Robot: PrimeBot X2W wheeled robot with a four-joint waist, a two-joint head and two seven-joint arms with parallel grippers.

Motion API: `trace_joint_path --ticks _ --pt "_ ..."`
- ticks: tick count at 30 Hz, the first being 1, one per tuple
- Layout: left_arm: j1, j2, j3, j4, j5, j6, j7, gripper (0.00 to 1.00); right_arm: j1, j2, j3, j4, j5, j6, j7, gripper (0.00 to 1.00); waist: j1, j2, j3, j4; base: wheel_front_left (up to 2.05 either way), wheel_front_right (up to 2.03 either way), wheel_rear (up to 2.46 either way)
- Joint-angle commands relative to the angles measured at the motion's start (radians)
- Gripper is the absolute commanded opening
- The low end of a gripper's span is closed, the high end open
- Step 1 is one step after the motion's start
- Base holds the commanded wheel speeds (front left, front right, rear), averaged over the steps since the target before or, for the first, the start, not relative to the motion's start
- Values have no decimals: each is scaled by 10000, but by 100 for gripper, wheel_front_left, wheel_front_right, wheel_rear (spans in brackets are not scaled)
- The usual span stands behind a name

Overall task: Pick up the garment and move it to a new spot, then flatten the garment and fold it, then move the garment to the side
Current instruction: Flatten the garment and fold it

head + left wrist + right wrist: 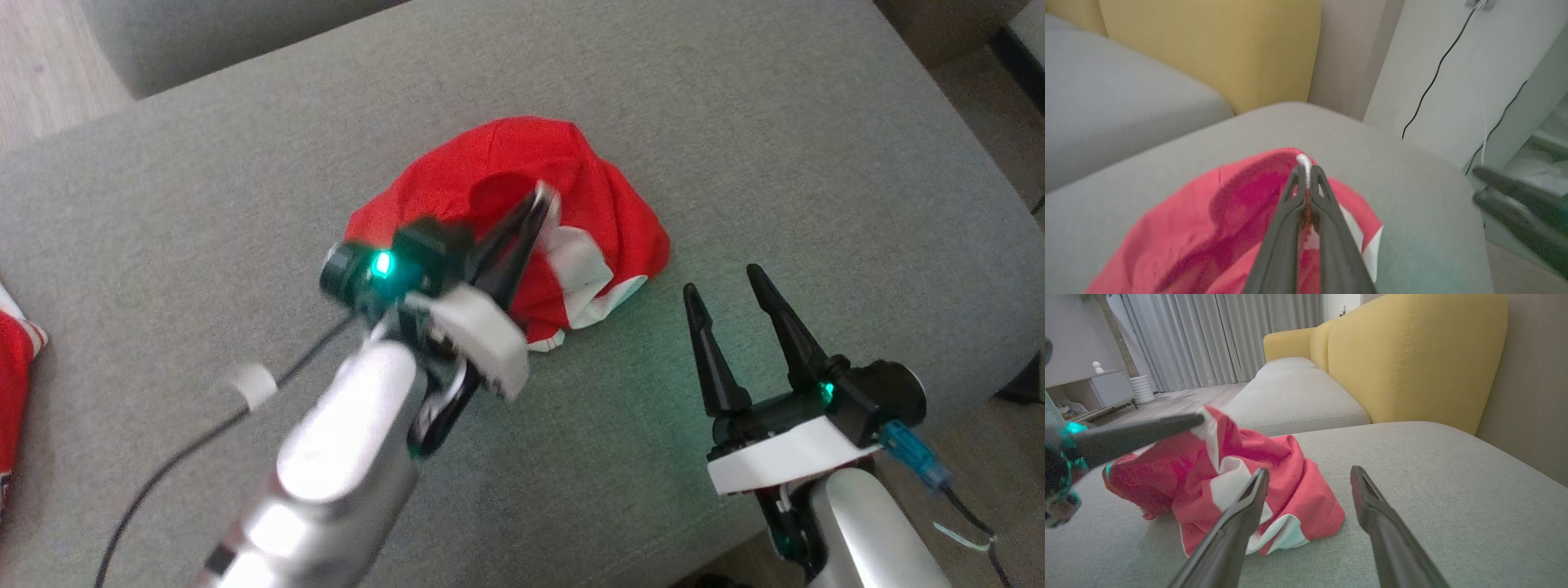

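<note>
Left gripper (535, 204) is clamped shut on a fold of the garment (596, 196), its two dark fingers pressed together over the red and white heap that lies crumpled at the centre of the head view, on the grey cushion (775, 122). At the lower right of that frame the right gripper (722, 282) stands with its fingers spread wide and nothing between them, near the heap's right edge but apart from it. Another piece of red cloth (15, 367) shows at the far left edge. From the left wrist, the fingers rise from the bottom centre and meet on a white hem (1304, 160), which pokes out above the tips; the red cloth spreads across the lower left. From the right wrist, the spread fingers frame the heap's near corner at the lower middle, while the other arm's finger comes in from the left and pinches a peak of cloth drawn up above the rest; a yellow sofa back (1412, 355) stands at the upper right. I judge this to be the first step, the pick-up, with the grip made and most of the cloth not yet clear of the cushion. The next move calls for closing the right gripper on the other end of the hem, then stretching the cloth out flat along the cushion. So thin a pinch may slip, so a slow pull seems wise.
</note>
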Motion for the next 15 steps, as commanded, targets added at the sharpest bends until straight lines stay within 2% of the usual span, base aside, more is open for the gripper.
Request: trace_joint_path --ticks 1,6,11,13,15 --pt "-835 -12 191 -529 -138 -40 -102 0 -194 -20 226 -295 51 67 4 100 1 0 -93 -43 0 0 0" --pt "-2484 -13 93 -1381 -1326 72 -119 0 -67 -20 192 -315 41 67 4 100 1 0 -360 -1 0 0 0" --pt "-3832 6 528 -2039 -1810 334 -57 0 166 -20 47 -305 -2 67 4 100 1 0 -644 354 0 0 0" --pt "-3864 206 802 -2292 -1962 413 54 0 214 -20 63 -290 -11 67 4 100 1 0 -766 504 0 0 0" --pt "-3462 650 1070 -2577 -2050 557 175 0 261 -20 76 -272 -38 67 4 100 1 0 -884 636 0 0 0"
